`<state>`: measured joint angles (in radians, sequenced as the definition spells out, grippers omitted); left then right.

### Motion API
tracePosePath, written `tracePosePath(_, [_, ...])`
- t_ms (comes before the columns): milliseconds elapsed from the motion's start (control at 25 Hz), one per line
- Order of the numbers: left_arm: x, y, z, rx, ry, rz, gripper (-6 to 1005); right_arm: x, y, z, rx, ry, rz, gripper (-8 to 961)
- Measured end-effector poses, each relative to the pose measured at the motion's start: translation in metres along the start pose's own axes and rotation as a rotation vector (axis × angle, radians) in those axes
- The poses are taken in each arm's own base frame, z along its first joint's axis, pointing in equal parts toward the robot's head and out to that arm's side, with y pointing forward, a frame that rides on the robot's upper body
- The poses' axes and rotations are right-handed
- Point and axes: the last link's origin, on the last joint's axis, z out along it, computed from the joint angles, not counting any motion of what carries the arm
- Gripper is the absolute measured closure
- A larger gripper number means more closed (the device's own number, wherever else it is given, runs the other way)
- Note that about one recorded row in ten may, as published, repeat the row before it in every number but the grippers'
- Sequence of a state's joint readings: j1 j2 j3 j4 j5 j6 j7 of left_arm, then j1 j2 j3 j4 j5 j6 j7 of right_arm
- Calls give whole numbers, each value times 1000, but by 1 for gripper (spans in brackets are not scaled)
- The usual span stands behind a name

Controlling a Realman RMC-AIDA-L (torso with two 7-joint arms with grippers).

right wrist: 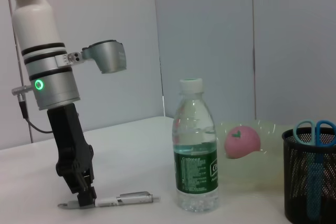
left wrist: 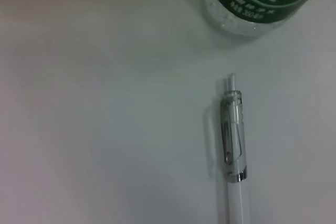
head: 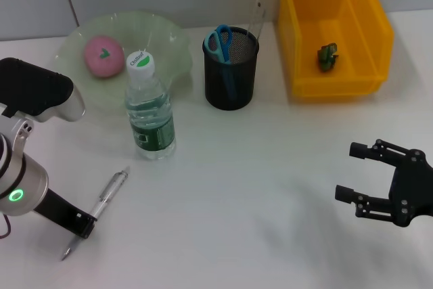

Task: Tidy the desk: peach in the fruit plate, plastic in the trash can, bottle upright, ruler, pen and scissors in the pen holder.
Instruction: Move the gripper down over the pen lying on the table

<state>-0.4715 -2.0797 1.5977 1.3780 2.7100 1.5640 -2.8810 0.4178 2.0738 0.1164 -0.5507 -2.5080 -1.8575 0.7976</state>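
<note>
Left gripper (head: 82, 227) was down at the table on the near-left, its black fingers set over the lower half of the clear-and-white plastic click pen (head: 101, 205); whether they had closed on the barrel or only straddled it could not be told. That pen lay flat on the white table (head: 237, 187), its long axis running diagonally from the near tip by the gripper up to the clicker end, which pointed toward the clear plastic water bottle with green label (head: 149, 109). So the pen stretched away from the fingers toward the bottle, and the left arm was plainly the nearer one. Right gripper (head: 365, 179) hung well apart on the near-right, fingers spread and empty.

Farther back stood the black mesh pen holder (head: 230, 69) with blue-handled scissors (head: 220, 42) inside, beyond and right of the upright bottle. Farthest left, the pink peach (head: 103, 55) sat in the pale green glass fruit plate (head: 162, 38).
</note>
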Motion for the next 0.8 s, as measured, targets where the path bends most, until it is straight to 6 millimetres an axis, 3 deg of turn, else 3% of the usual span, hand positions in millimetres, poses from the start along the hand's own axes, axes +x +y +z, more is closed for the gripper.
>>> tracePosePath(320, [-1,2,-3,-6,3,4,877,-2,0,-5,32,-35,4,137])
tracePosePath(600, [-2,11,-16,-37,51,28,877,-5,-1,-10,97,-104,14,137])
tracePosePath(800, [2,26,-29,-93,115,78,878,-11,3,-11,118,-231,135,137])
